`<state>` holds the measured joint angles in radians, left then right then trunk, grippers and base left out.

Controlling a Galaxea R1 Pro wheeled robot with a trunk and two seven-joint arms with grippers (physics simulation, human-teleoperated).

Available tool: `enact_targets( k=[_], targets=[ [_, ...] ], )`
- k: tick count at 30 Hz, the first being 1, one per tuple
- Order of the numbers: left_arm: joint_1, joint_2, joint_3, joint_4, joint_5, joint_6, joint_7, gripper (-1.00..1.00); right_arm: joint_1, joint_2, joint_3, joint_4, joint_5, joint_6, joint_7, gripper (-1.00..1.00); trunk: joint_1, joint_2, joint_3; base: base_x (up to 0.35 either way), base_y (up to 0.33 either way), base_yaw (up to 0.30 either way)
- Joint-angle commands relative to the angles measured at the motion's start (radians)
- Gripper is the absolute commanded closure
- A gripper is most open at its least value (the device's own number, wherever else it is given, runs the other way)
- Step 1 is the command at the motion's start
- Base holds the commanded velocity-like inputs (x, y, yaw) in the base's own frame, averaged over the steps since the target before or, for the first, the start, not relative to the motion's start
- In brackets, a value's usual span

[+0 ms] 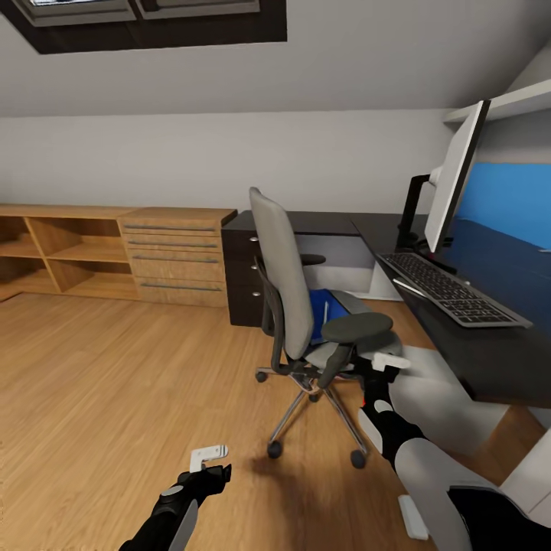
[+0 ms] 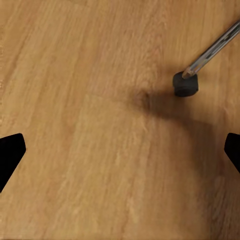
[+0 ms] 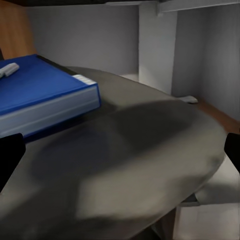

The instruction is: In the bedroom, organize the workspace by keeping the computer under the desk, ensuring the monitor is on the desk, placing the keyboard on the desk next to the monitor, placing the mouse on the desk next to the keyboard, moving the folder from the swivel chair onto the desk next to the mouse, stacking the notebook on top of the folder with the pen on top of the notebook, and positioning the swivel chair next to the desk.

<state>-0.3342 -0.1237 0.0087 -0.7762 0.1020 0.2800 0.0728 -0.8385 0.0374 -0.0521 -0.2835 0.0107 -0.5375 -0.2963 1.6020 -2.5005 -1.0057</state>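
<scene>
The thin bright blue folder with white page edges (image 3: 45, 95) lies on the seat of the grey padded swivel chair (image 1: 285, 268), at ten o'clock from the right pincer (image 1: 389, 361), whose fingers stand apart. The left pincer (image 1: 208, 457), likewise apart, hangs over the wooden floor (image 2: 90, 125).

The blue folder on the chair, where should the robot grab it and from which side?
Probably by the thin white-paged edge facing the right gripper, coming in low and level over the seat from the open front. The folder lies flat on the swivel chair, backrest behind and armrest beside it, so the jaws would close across its thickness.
</scene>
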Motion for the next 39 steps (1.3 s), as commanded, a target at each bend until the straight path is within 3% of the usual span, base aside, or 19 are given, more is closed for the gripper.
enact_targets(
  k=[1,20,31,39],
  targets=[
    [0.0,-0.001,0.001,-0.002,0.011,0.005,0.004,-1.0,-0.001,0.001,-0.005,0.001,0.001,-0.004,-0.001,-1.0,0.0,0.0,-0.001,0.0,0.0,0.118],
    [0.0,-0.001,0.002,-0.002,0.011,0.004,0.005,-1.0,-0.001,0.001,-0.005,0.001,0.002,-0.031,-0.007,-1.0,0.0,0.0,-0.001,0.0,0.0,0.213],
    [0.0,0.0,0.002,-0.002,0.011,0.004,0.005,-1.0,-0.001,0.003,-0.005,0.001,0.0,-0.033,-0.007,-1.0,0.0,0.0,-0.001,-0.083,0.081,0.033],
    [0.0,0.0,0.002,-0.002,0.01,0.004,0.005,-1.0,-0.001,0.004,-0.005,0.001,0.001,-0.033,-0.007,-1.0,0.0,0.0,-0.001,-0.003,0.003,0.196]
  ],
)
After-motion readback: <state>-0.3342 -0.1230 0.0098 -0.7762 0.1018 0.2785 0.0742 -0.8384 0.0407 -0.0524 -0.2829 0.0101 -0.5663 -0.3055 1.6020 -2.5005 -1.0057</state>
